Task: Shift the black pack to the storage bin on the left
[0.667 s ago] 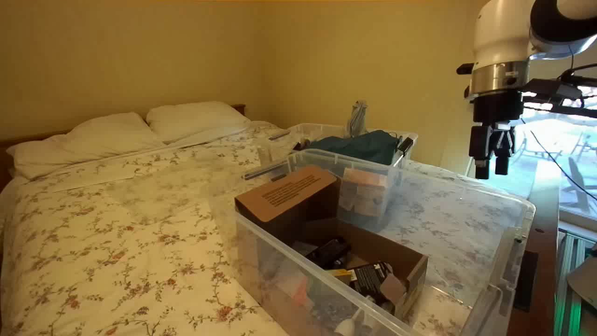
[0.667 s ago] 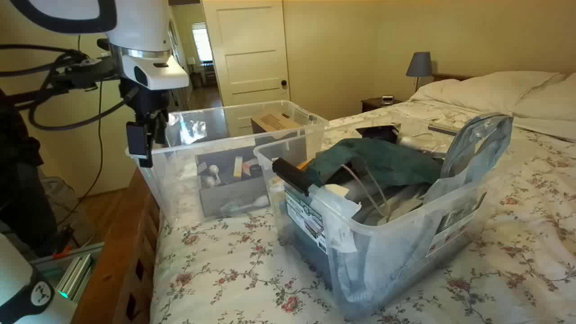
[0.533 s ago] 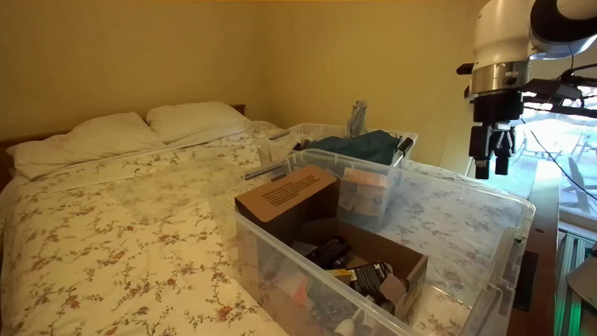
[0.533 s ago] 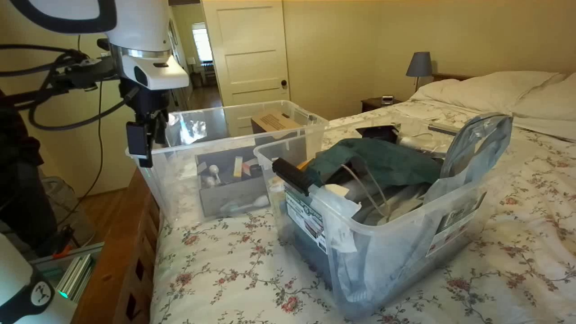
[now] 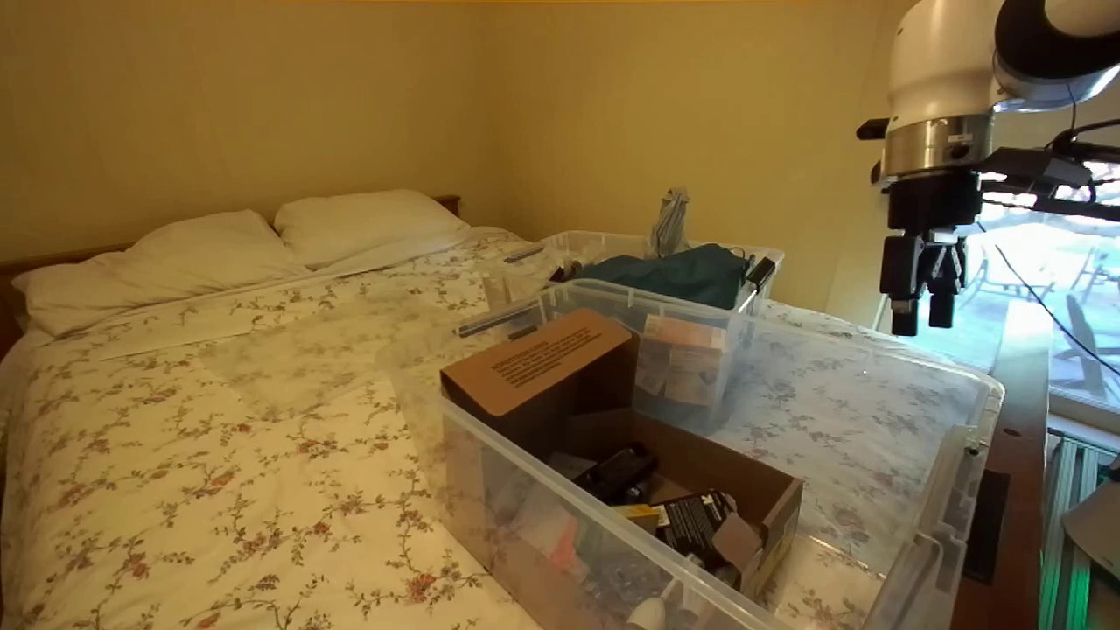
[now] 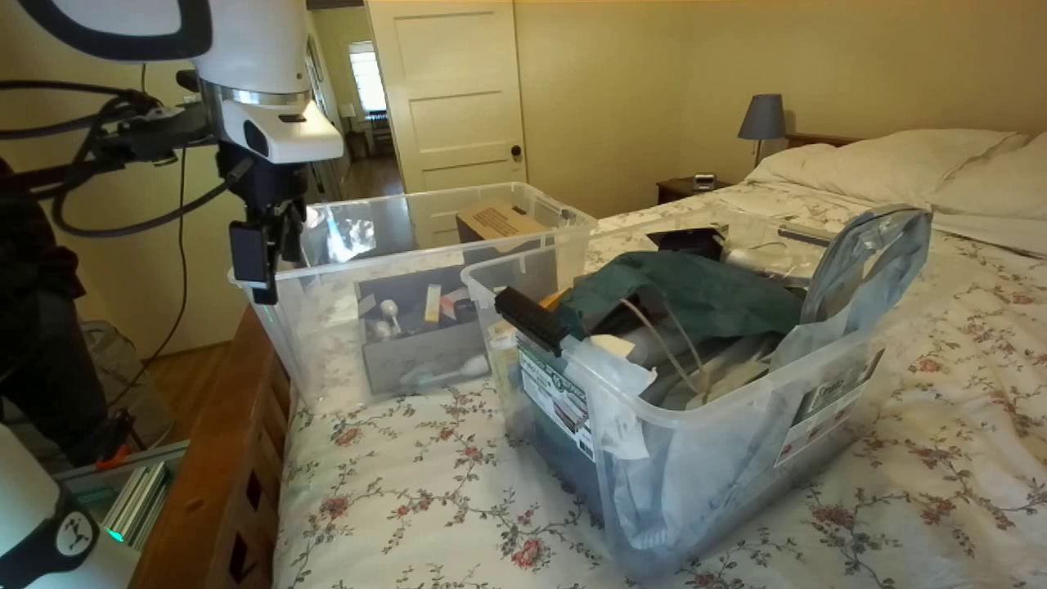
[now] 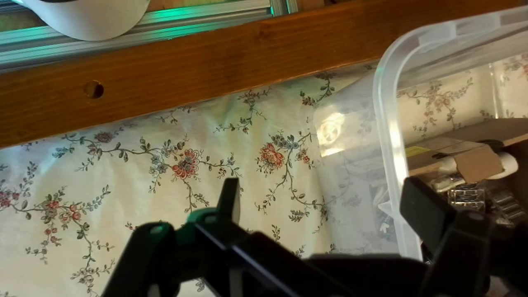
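Almost no change, and no transfer under way

When I compare with the pictures from half a second ago, the robot arm (image 5: 941, 79) stands as it stood, and the things around it also. Only the person (image 6: 41, 360) in the background has shifted a little; for my task this means nothing.

The claw (image 7: 324, 202) is spread wide and holds nothing. It hangs in the air near the corner of the clear storage bin (image 7: 392, 140), which I take for the left one, because it lies on the robot's left side.

My first candidate for the black pack (image 5: 617, 472) lies inside the cardboard box (image 5: 542, 363), which stands in that bin. If this is the correct one, it is already at its destination, and I judge the task as done. However, a dark bundle (image 6: 691, 243), too unclear to identify, sits next to the green cloth (image 6: 695, 294) in the other bin (image 6: 695, 458). If the sentence means that one, I judge that the work is not yet begun, and the next move calls for bringing the claw across to it, with care not to catch the cloth.
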